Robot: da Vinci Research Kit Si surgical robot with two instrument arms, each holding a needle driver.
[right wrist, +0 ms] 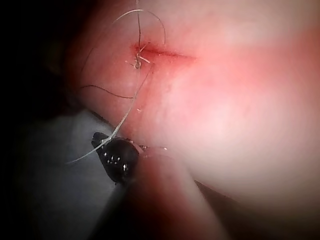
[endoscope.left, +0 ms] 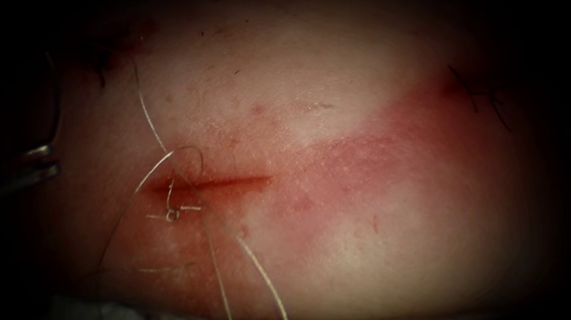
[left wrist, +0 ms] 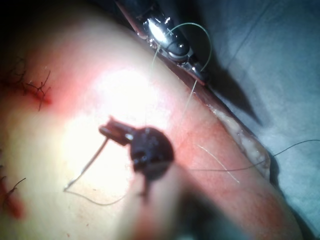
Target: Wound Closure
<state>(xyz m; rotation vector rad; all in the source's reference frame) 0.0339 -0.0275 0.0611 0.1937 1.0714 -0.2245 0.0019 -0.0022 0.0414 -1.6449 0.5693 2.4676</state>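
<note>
The tissue [endoscope.left: 372,251] is a pale, domed slab, flushed red in a band running from the cut [endoscope.left: 221,182] up to the right, and it lies on grey cloth [left wrist: 280,60] that shows past its near rim. Far left of the cut, at the dim edge of the tissue, the left end effector [endoscope.left: 37,161] is pressed together on what looks to be the needle [left wrist: 87,167], pinching it near one end. The rest of the curve stands free above the skin, not in the tissue, with thread trailing from its far end. Up and left of the cut sits a dark old stitch [endoscope.left: 103,63]. The cut itself is short, with red fluid [endoscope.left: 185,185] pooled toward its left end. A knot [endoscope.left: 173,214] with short stub ends lies just below that end. From there the thread [endoscope.left: 146,115] arches over the cut's left end and runs off up-left, and two more strands run down to the near rim. Below and right of the cut, at that rim, is the right end effector [right wrist: 106,145]. A strand crosses its tip, but I cannot tell whether it grips it. Right of the cut the skin lies bare and open as far as a second dark stitch [endoscope.left: 478,92] at the upper right.
</note>
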